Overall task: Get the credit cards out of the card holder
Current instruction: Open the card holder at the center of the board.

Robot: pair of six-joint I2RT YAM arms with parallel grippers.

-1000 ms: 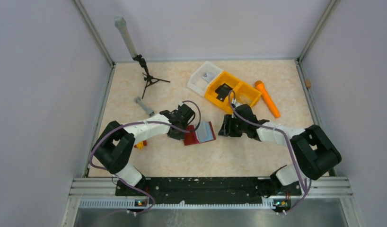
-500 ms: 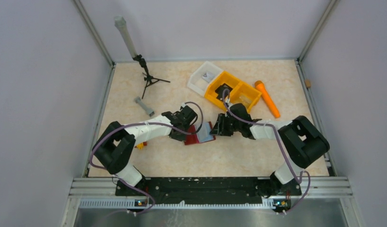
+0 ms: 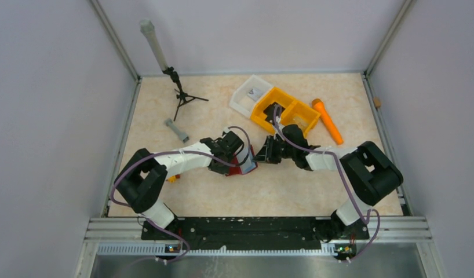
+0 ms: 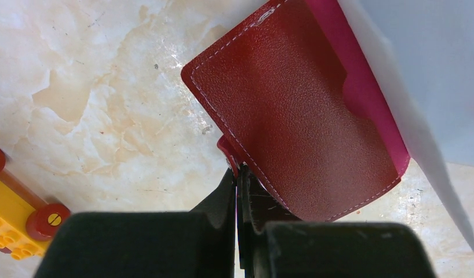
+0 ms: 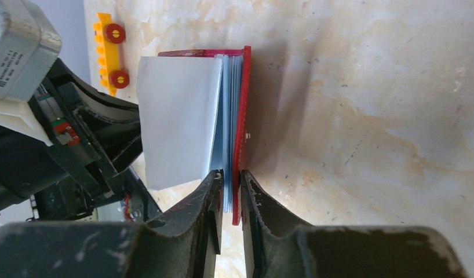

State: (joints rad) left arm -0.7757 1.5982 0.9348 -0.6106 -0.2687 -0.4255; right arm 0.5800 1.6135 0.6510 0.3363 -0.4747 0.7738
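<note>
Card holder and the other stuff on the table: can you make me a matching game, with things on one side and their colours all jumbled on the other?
Things:
1. card holder
2. square tray
3. tripod
4. toy brick

Colours:
A. black
B. yellow
C. dark red
D. white

Pairs: 1-C, 2-D, 3-A, 4-B

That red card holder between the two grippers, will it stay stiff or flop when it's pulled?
Probably bendy: the card holder looks like thin stitched leather. Its pale inner leaves fan apart, so they may flop. Likely light, as the left gripper and right gripper each pinch only an edge.
</note>
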